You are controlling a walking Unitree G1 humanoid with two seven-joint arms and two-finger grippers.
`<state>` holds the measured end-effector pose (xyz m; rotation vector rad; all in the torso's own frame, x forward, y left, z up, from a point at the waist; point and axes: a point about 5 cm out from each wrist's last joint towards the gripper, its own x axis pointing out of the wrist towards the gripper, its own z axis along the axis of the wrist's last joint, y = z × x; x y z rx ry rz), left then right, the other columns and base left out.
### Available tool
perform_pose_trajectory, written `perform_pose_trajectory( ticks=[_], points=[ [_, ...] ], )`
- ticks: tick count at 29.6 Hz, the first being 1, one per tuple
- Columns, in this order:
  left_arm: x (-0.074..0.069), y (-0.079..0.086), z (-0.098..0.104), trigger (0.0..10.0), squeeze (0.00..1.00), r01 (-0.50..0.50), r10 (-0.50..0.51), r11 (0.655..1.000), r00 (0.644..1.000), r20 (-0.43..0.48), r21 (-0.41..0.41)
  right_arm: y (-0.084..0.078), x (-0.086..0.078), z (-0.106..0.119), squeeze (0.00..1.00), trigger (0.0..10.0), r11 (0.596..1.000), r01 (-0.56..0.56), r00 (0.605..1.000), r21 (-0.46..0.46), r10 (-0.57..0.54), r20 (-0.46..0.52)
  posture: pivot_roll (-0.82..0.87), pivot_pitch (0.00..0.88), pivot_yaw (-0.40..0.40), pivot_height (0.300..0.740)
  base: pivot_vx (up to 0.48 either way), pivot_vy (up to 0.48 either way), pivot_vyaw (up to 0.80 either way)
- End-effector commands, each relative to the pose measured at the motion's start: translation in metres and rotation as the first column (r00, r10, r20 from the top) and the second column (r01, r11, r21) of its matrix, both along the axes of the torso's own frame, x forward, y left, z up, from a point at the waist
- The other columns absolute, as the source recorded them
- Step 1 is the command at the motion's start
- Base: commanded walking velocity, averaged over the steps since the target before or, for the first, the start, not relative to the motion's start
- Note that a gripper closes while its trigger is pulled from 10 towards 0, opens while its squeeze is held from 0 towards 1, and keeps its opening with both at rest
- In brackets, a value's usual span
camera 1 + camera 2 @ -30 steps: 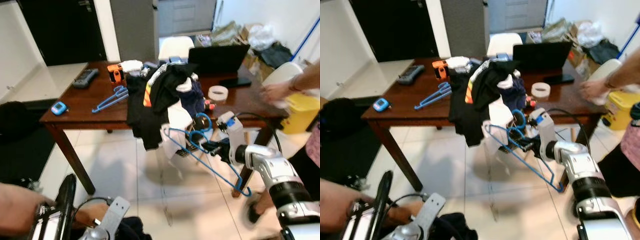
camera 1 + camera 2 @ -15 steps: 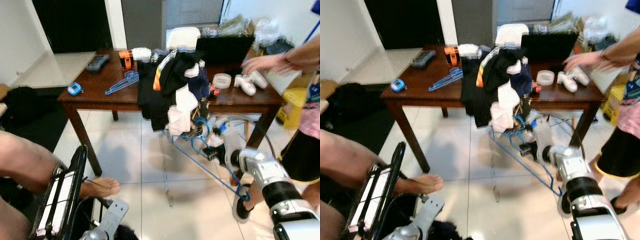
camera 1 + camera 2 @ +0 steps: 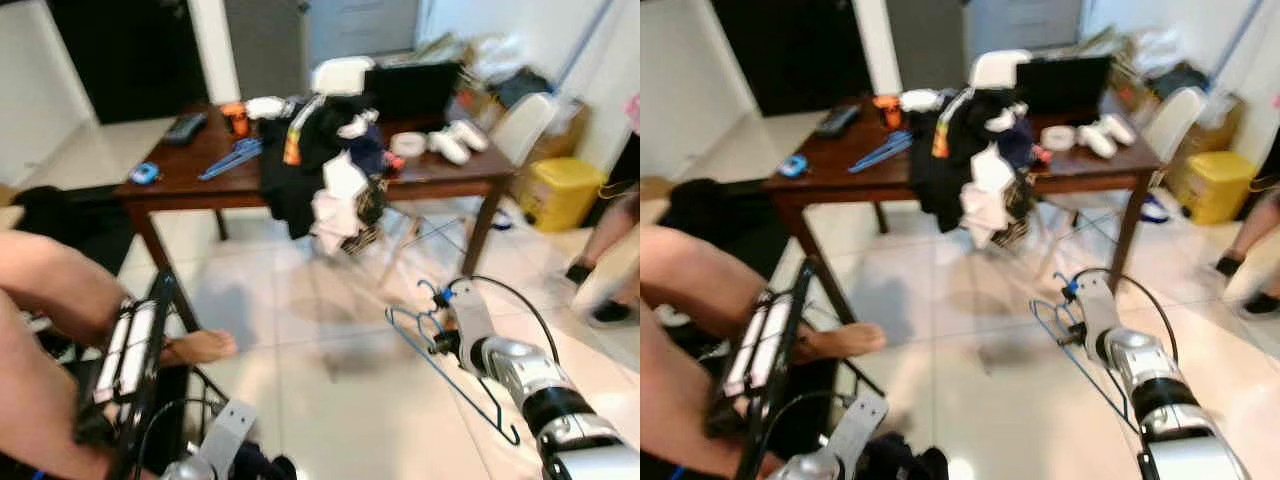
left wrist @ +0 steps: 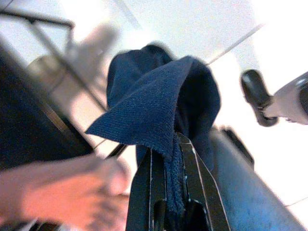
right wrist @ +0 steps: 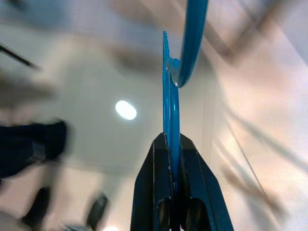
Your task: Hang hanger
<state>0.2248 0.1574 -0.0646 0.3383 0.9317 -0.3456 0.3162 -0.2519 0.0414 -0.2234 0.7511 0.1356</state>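
Observation:
My right gripper (image 3: pixel 438 343) is shut on a blue plastic hanger (image 3: pixel 470 386), low over the tiled floor in front of the table. In the right wrist view the fingers (image 5: pixel 155 163) pinch the hanger (image 5: pixel 171 91) just under its hook. Down at the bottom left, my left gripper (image 4: pixel 166 144) is shut on a dark blue cloth (image 4: pixel 159 106) that drapes over its fingers. A heap of clothes (image 3: pixel 320 160) hangs at the front edge of the brown table (image 3: pixel 180 175), well apart from the held hanger.
Blue hangers (image 3: pixel 228 160), a laptop (image 3: pixel 415 88) and small items lie on the table. A person's leg and bare foot (image 3: pixel 195 347) lie at my left by a black rack (image 3: pixel 140 350). A yellow bin (image 3: pixel 555 190) and another person's legs (image 3: pixel 610 270) are at the right.
The view has pulled back from the table. The right gripper with the hanger, earlier close under the clothes heap, is now clear of it over open floor. The person at the right left the table.

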Motion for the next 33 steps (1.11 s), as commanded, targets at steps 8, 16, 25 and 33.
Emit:
perform_pose_trajectory(
  ticks=[8,16,25,33],
  points=[
    [0.001,0.003,0.001,10.0,0.00,0.006,-0.006,1.000,1.000,-0.001,0.013,0.010,-0.029,-0.040,0.00,10.0,0.997,0.080,0.990,0.002,-0.079,-0.114,0.01,0.000,0.013,0.740,-0.350,0.000,-0.76],
    [0.001,0.002,0.001,10.0,0.00,0.008,-0.008,1.000,1.000,0.004,0.023,0.012,-0.044,-0.056,0.00,10.0,0.995,0.090,0.982,-0.041,-0.095,-0.164,0.01,0.000,0.009,0.740,-0.294,0.000,-0.76],
    [0.003,0.004,0.002,10.0,0.00,-0.087,0.085,0.996,0.994,0.062,0.026,0.011,-0.047,-0.060,0.00,10.0,0.992,0.109,0.981,-0.062,-0.118,-0.152,-0.01,0.000,0.016,0.740,0.000,0.000,-0.76],
    [0.008,0.004,0.007,10.0,0.00,-0.122,0.119,0.992,0.980,0.162,0.010,0.002,-0.046,-0.055,0.00,10.0,0.991,0.114,0.984,-0.073,-0.123,-0.132,-0.01,0.000,0.015,0.740,0.000,0.000,-0.76]
  ],
)
